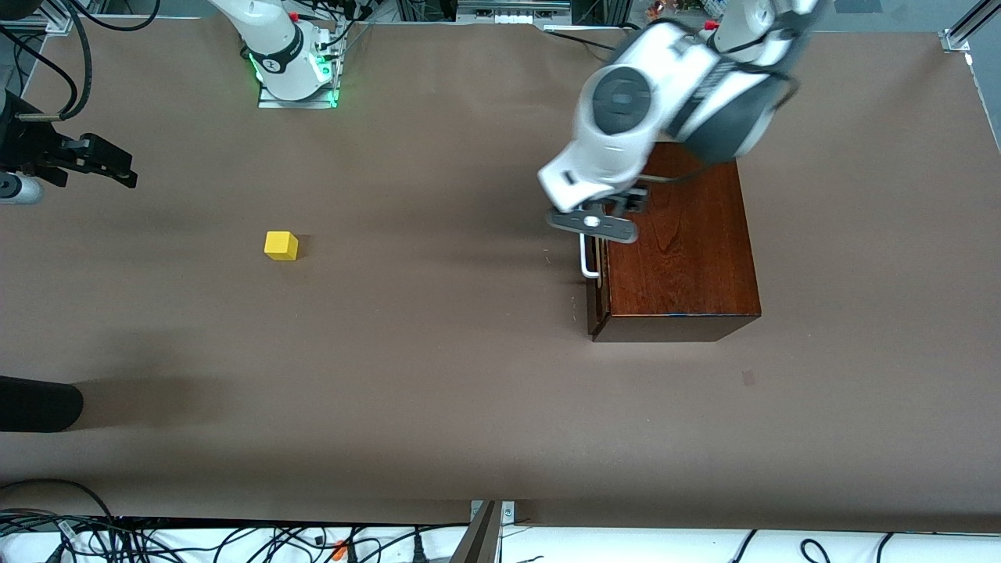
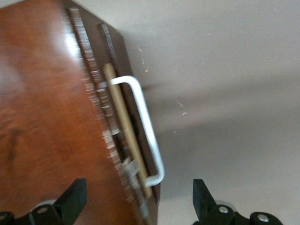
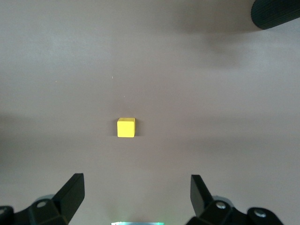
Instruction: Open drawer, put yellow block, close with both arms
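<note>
Left gripper [image 2: 136, 204] spread wide above white U-shaped bar handle [image 2: 143, 126] of shut dark-fronted drawer [image 2: 123, 140] toward left arm's end, ready to pull; right gripper [image 3: 136, 199] parted, waiting over table edge, small yellow cube [image 1: 281, 245] toward right arm's end.

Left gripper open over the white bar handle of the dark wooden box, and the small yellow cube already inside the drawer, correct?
Not quite. The small yellow cube lies on the brown table, toward the right arm's end, as the front view shows. The left gripper is open over the white bar handle.
</note>
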### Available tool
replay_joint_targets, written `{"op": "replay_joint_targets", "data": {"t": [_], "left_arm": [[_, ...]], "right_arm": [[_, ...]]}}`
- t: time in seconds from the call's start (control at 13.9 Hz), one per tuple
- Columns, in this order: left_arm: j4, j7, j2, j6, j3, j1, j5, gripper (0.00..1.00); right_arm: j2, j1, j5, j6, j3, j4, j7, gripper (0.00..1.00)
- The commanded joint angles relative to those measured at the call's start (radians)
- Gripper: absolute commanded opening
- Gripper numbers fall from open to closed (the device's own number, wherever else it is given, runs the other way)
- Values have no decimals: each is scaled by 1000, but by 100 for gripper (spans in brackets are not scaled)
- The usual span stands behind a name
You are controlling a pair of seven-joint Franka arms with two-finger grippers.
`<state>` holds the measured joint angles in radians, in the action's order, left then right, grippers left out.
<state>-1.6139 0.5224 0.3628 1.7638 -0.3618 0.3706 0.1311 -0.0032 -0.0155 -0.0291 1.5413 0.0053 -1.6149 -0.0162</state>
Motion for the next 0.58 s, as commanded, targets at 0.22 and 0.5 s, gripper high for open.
{"op": "replay_joint_targets", "data": {"t": [0.22,0.5], "left_arm": [[31,209,151,56,6,122,237,100],[31,245,171,56,14,122,263,100]], "right_arm": [[12,-17,14,-9,12,21,-4,100],[12,-17,14,-10,12,21,-4,100]]}}
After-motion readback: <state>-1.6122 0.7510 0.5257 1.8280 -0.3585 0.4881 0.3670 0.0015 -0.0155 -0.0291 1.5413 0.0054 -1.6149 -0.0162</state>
